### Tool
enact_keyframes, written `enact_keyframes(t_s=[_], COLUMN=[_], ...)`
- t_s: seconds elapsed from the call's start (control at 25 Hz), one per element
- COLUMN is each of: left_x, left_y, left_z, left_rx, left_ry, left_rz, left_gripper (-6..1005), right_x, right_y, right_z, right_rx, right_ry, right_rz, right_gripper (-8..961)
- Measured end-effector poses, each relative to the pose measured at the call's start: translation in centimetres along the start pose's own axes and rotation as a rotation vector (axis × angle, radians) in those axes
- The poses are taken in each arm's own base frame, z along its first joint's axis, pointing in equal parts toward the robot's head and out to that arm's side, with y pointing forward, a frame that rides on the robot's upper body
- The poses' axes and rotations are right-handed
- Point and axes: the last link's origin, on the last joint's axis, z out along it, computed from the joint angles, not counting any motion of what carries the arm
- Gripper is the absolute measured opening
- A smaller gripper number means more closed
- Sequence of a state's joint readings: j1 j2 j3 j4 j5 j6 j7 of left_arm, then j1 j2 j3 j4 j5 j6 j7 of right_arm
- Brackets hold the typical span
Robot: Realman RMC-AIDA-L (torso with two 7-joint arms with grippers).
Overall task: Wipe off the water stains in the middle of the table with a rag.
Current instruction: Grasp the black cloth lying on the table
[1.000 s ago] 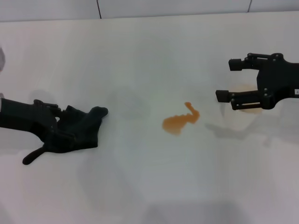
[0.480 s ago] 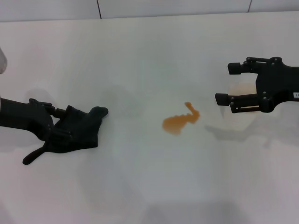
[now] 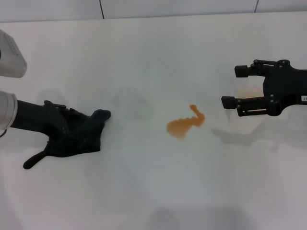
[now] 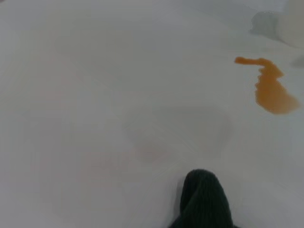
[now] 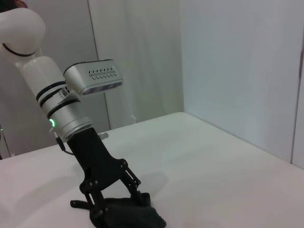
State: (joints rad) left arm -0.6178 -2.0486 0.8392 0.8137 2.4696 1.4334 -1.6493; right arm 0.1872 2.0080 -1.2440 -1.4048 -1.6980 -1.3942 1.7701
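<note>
The rag (image 3: 76,136), soft dark knit with a narrow tail, lies crumpled at the left of the smooth white table (image 3: 153,57). The left gripper (image 3: 64,130) presses down on it, fingers open on the cloth. The stains (image 3: 184,124), an irregular orange blotch, sit mid-table, uncovered. The right gripper (image 3: 235,88) hovers spread apart above a faint pale ring (image 3: 249,103).

white left arm (image 5: 47,95), black bands, green light, black grippers

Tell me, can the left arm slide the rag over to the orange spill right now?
Probably yes. The left gripper is down on the rag, and only bare table lies between it and the water stains. The right gripper hovers off to the side.
</note>
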Motion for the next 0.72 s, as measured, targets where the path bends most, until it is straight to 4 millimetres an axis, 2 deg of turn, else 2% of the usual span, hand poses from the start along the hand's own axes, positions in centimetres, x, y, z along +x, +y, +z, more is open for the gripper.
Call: enact_keyframes(t_s=[0.28, 0.48, 0.72], left_x=[0.3, 0.3, 0.1], left_y=[0.0, 0.2, 0.4], left_z=[0.3, 1.0, 1.1], left_rx=[0.009, 0.002, 0.0], left_ry=[0.004, -0.016, -0.022], left_rz=[0.01, 0.018, 0.019], left_gripper=[812, 619, 585], right_x=[0.0, 0.0, 0.0], right_y=[-0.1, -0.2, -0.2], right_z=[-0.1, -0.1, -0.1], right_rx=[0.005, 0.009, 0.01], right_ry=[-0.001, -0.002, -0.002], right_rz=[0.001, 0.002, 0.006], right_gripper=[859, 859, 859])
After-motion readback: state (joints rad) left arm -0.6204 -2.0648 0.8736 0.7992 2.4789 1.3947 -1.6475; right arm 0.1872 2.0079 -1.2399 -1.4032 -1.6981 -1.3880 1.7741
